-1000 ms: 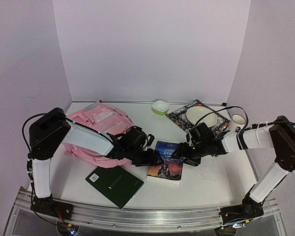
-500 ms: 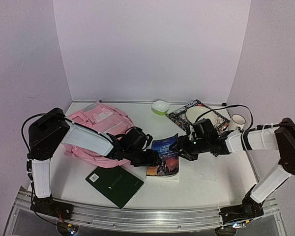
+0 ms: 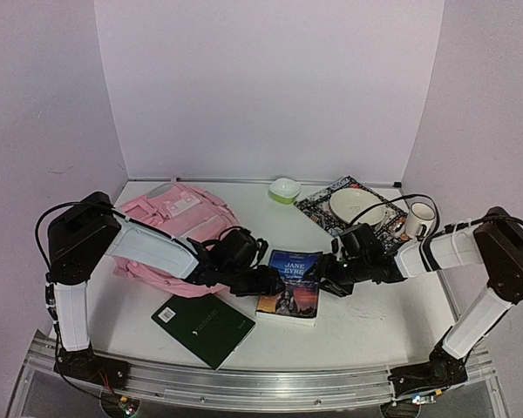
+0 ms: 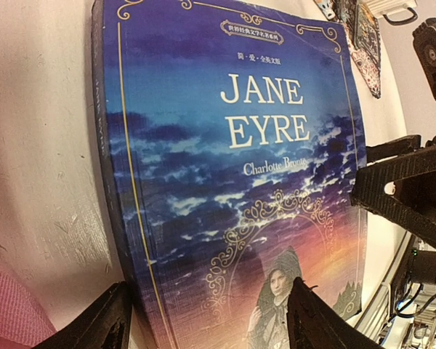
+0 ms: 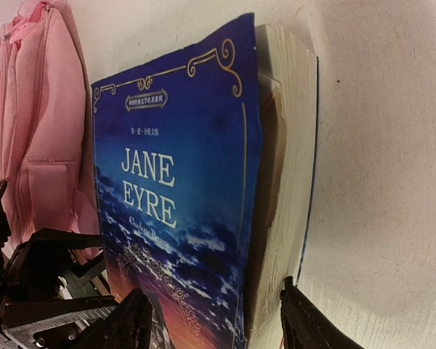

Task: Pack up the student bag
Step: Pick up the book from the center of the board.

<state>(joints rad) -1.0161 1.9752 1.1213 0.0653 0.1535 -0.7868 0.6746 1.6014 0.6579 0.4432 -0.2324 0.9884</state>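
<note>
In the top view, the left arm rises from its base at the lower left, is folded at the elbow and is stretched low over the desk [image 3: 366, 322] towards the centre. There the left claw [image 3: 273, 280] is set at the left edge of a book [image 3: 289, 292] titled Jane Eyre. The right arm is reached in from the lower right in the same low way, with the right claw [image 3: 322, 281] placed at the right edge of the book. The student bag [image 3: 170, 231] is laid flat at the middle left, partly covered by the left forearm. A green notebook [image 3: 202, 319] is seen below it, and a bowl [image 3: 357, 206] and a mug [image 3: 421, 213] at the upper right. In the left wrist view, the jaws are held wide apart, with one finger [image 4: 102, 323] at the bottom left by the spine and the other at the bottom right over the cover; whether the book is pressed cannot be told. The right claw is cut off at the right edge. In the right wrist view, the jaws are held partly apart astride the page edge, with one finger [image 5: 127, 323] over the cover and the other by the desk; whether the book is clamped cannot be told. The bag is cropped at the upper left, and the left claw shows dark at the lower left.
</note>
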